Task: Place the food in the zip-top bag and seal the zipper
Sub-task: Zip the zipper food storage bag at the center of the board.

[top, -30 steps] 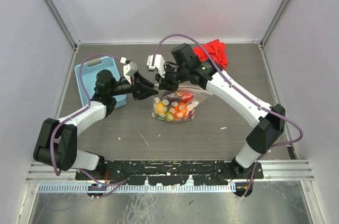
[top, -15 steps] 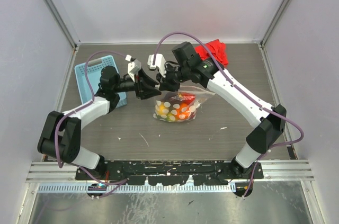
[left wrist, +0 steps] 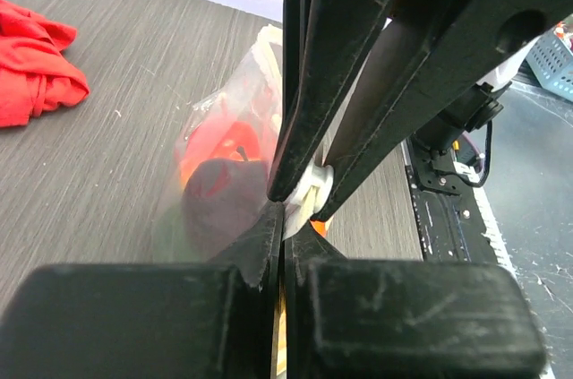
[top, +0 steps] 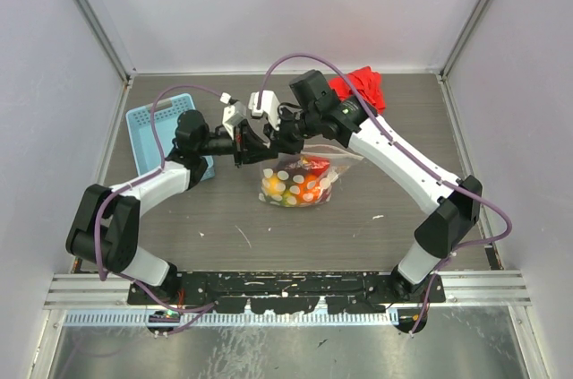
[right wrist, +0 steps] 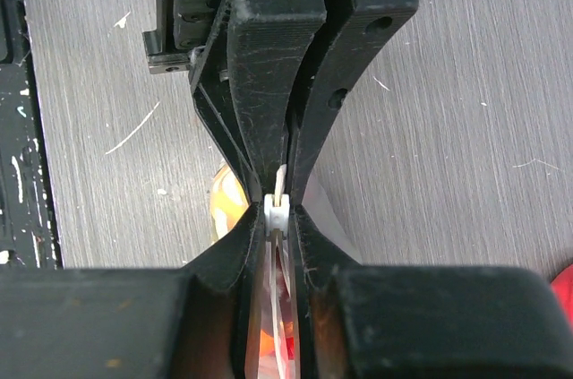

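Note:
The zip-top bag, clear with white dots, lies mid-table with the food inside: red, orange, yellow and green balls. Both grippers meet at the bag's upper left corner. My right gripper is shut on the zipper's white slider, which also shows in the left wrist view as the slider. My left gripper is shut on the bag's top edge right beside that slider. A dark purple fruit and orange ones press against the plastic. From above, the left gripper and right gripper nearly touch.
A light blue basket lies at the back left, behind the left arm. A red cloth is bunched at the back, behind the right arm, and the cloth also shows in the left wrist view. The cell's walls close in the table's sides and back.
My left gripper has moved right to the bag's corner and closed on its top edge; earlier its jaws stood open. The right gripper and the bag have hardly moved.

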Robot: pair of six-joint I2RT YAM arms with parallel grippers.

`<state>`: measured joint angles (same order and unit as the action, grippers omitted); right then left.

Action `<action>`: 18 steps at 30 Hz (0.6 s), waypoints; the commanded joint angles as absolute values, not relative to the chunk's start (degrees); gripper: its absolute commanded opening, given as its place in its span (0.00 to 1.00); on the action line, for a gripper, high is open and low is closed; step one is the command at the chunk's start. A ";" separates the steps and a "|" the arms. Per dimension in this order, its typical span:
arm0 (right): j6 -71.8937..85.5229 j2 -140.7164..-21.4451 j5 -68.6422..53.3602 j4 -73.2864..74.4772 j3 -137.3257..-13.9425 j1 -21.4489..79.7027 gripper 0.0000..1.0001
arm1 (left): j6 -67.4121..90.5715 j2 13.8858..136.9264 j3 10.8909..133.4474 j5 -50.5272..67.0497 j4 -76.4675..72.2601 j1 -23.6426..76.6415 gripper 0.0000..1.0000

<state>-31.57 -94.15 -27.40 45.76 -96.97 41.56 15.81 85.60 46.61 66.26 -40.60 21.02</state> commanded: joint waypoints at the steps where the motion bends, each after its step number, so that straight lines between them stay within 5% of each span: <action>1: -31.90 -93.30 -25.87 46.18 -97.95 41.86 0.00 | 16.29 84.26 48.30 66.21 -44.07 21.28 0.00; 18: -30.18 -87.42 -20.69 47.63 -89.48 38.19 0.00 | 16.09 81.65 44.80 62.15 -46.83 21.12 0.00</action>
